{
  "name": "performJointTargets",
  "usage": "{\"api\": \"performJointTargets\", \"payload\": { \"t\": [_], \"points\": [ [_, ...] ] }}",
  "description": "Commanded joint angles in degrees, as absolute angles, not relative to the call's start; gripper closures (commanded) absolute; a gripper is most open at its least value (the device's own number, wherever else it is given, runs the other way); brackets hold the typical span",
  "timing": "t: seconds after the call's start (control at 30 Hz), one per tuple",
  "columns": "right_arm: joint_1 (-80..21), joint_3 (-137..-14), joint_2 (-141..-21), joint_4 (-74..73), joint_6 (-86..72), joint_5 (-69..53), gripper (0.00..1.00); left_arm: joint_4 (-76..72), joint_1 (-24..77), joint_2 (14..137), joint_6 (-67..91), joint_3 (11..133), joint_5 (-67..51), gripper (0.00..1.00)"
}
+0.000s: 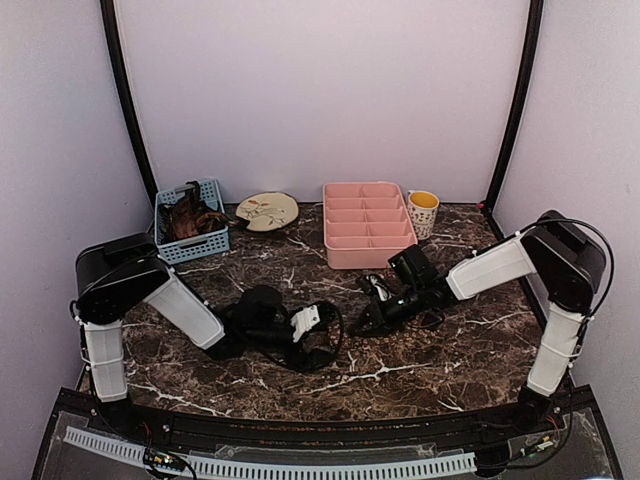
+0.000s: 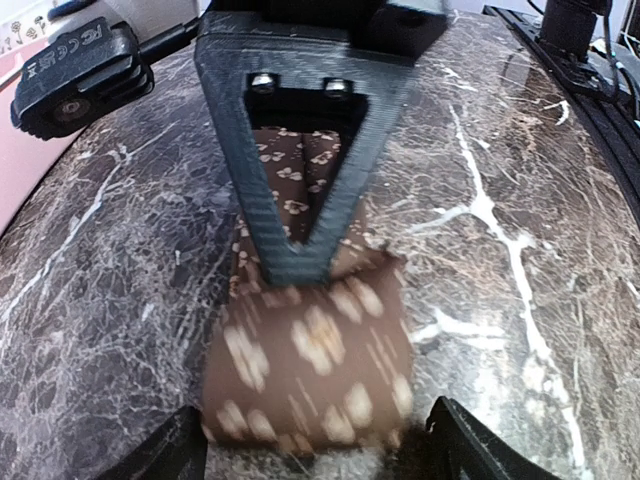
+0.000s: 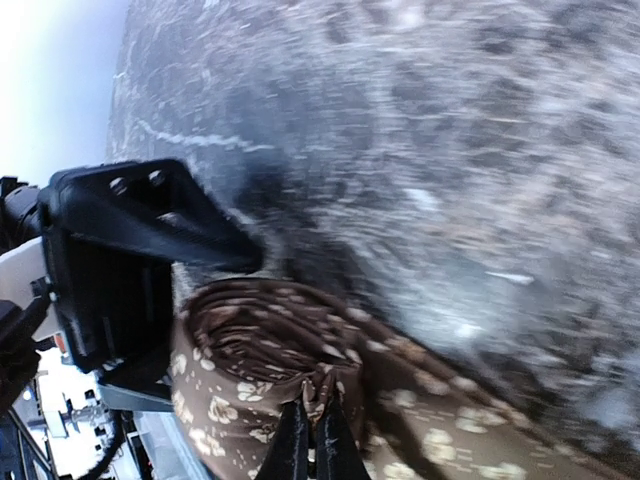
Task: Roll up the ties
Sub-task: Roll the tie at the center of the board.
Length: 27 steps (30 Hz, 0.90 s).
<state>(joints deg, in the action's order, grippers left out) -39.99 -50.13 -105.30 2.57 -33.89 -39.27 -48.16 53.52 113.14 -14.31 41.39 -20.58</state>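
Dark marble worktop [image 1: 300, 385], white walls round it. Midway between my two arms lies the tie [image 2: 310, 370], wound into a fat roll with its tail running out flat. My left fingers [image 2: 465, 445] stand wide either side of the roll and grip nothing; I judge they fence it against unwinding. My right fingers [image 3: 330, 450] are pinched tight on a fold of its fabric, anchoring it.

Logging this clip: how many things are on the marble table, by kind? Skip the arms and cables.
tie: 1, partly rolled, on the open table
blue basket: 1, brown contents that cannot be counted
plate: 1
pink tray: 1
mug: 1
Total: 5
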Motion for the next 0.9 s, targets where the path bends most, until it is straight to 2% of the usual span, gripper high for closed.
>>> {"api": "performJointTargets", "payload": {
  "t": [0.0, 0.2, 0.43, 0.57, 0.63, 0.73, 0.8, 0.87],
  "points": [
    [-38.32, -47.54, -104.97, -1.69, -30.15, -34.45, 1.0, -55.49, 53.57, 113.92, -11.3, 39.31, -23.37, 0.21],
    [-37.05, -47.2, -105.11, -3.07, -27.89, -31.57, 1.0, -64.91, 54.41, 118.9, -5.77, 41.24, -22.81, 0.2],
    [-37.05, -46.96, -104.67, -2.44, -27.86, -31.54, 1.0, -65.57, 54.9, 123.48, -1.86, 47.94, -22.71, 0.2],
    [-37.16, -47.44, -104.42, -2.29, -27.9, -32.15, 1.0, -63.93, 55.49, 125.07, -1.15, 50.71, -22.68, 0.24],
    [-37.1, -47.83, -104.22, -2.36, -27.95, -32.65, 1.0, -63.53, 55.55, 125.68, -1.98, 51.06, -23.37, 0.35],
    [-37.0, -48.37, -102.31, -3.49, -27.74, -33.32, 0.97, -64.11, 55.55, 125.81, -4.89, 48.81, -23.38, 0.6],
    [-36.45, -48.41, -99.75, -4.65, -27.69, -33.78, 0.87, -64.14, 55.55, 125.85, -7.04, 46.88, -22.83, 0.69],
    [-35.08, -47.72, -96.58, -5.45, -27.9, -34.48, 0.73, -63.95, 55.55, 125.96, -9.05, 45.38, -22.77, 0.75]
  ]
}}
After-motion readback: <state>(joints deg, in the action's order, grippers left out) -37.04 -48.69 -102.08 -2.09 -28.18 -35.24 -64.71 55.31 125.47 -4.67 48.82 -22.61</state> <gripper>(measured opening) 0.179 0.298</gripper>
